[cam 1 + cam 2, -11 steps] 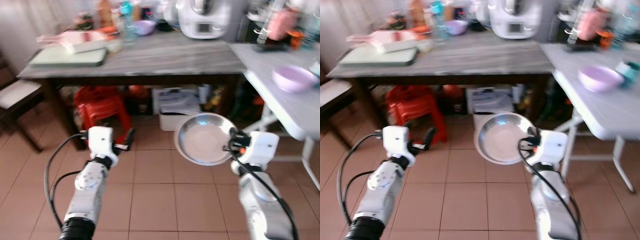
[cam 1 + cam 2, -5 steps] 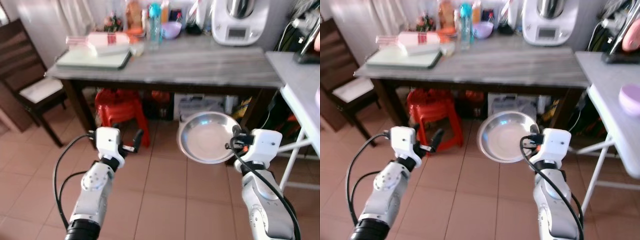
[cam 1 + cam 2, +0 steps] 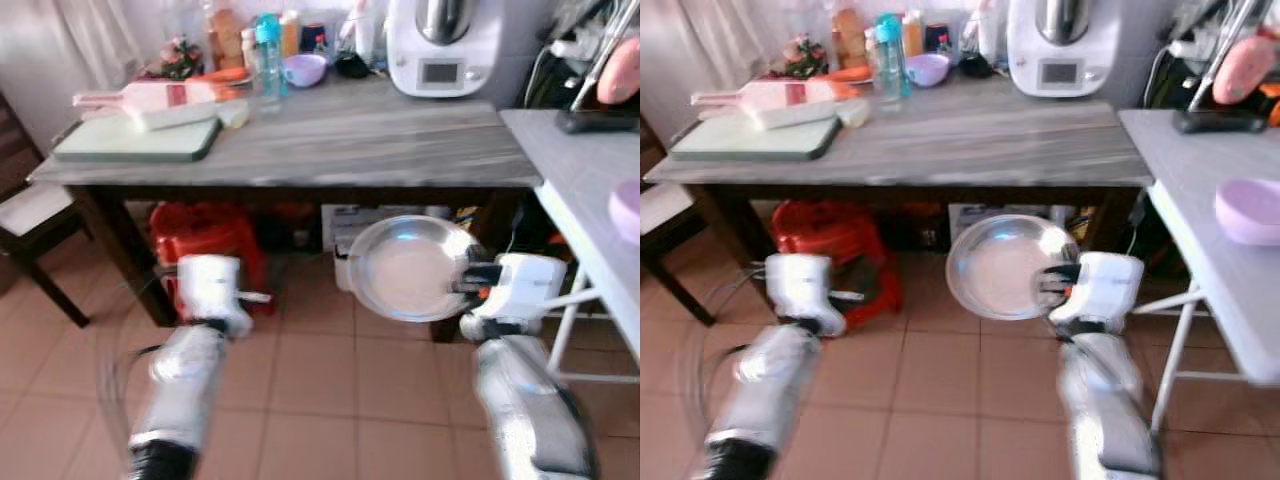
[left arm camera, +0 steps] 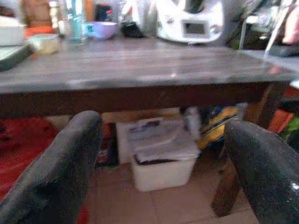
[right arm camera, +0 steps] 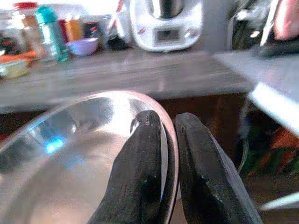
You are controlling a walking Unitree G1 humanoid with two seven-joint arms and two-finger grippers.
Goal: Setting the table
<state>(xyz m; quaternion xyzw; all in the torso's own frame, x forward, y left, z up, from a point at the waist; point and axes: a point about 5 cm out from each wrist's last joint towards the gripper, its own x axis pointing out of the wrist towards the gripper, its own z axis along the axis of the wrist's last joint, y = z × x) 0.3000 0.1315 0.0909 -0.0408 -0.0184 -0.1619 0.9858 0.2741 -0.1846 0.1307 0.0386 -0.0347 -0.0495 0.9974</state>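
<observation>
You are at the carrying stage, as I judge it: the steel plate is in hand but not yet set down, so the placing itself is what remains. The right gripper has its two black fingers pinched together on the plate's rim, one finger inside the lip and one outside, and it holds the plate up in front of the wooden table, above the level of the tabletop and clear of it. The left gripper carries nothing; its fingers stand wide apart, pointing at the table's front edge and at the white storage bin under the table.

On the table, the far side is crowded: a white kitchen appliance, a small purple bowl, a teal bottle, and toward the table's left end a green cutting board. The near middle of the tabletop looks bare, which would suit a place setting.

The plate is a shallow round dish of polished metal with a raised rim, showing a blue glint on its inside face. It looks tilted toward the camera rather than level, though motion blur makes the angle hard to judge.
</observation>
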